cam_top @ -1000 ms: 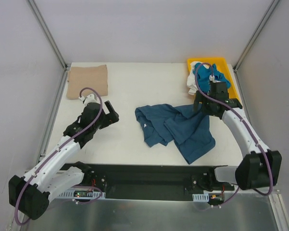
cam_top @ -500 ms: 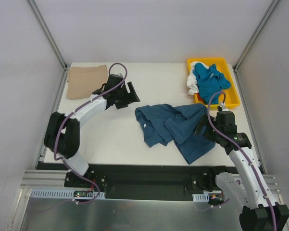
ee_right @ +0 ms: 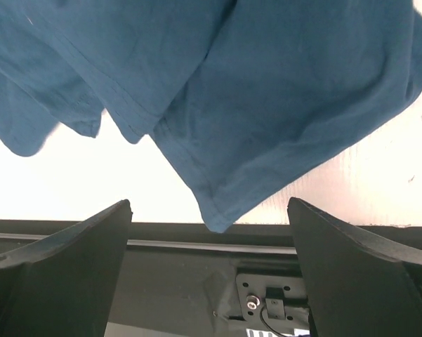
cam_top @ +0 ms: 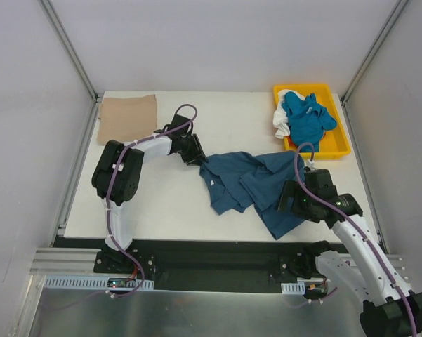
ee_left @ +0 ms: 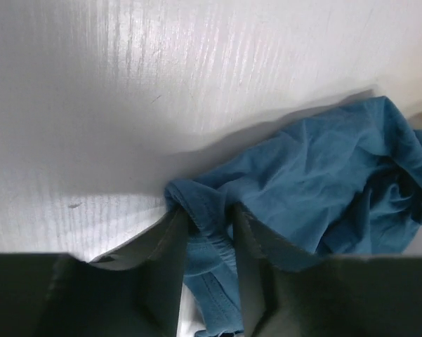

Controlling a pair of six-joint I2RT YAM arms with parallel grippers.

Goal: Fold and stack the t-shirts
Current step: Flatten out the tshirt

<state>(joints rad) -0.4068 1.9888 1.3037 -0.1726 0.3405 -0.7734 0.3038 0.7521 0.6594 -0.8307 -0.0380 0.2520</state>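
Your left gripper [ee_left: 207, 214] pinches the far-left edge of the crumpled dark teal-blue cloth t-shirt [cam_top: 256, 184] lying mid white surface [cam_top: 168, 203], while your right gripper [ee_right: 209, 205] hangs wide open over its near hem. I'd grab that hem low, then spread gently so it flattens.

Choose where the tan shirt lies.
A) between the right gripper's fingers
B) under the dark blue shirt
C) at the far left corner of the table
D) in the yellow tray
C: the tan shirt lies flat at the far left corner of the table, apart from the yellow tray and the dark blue shirt.
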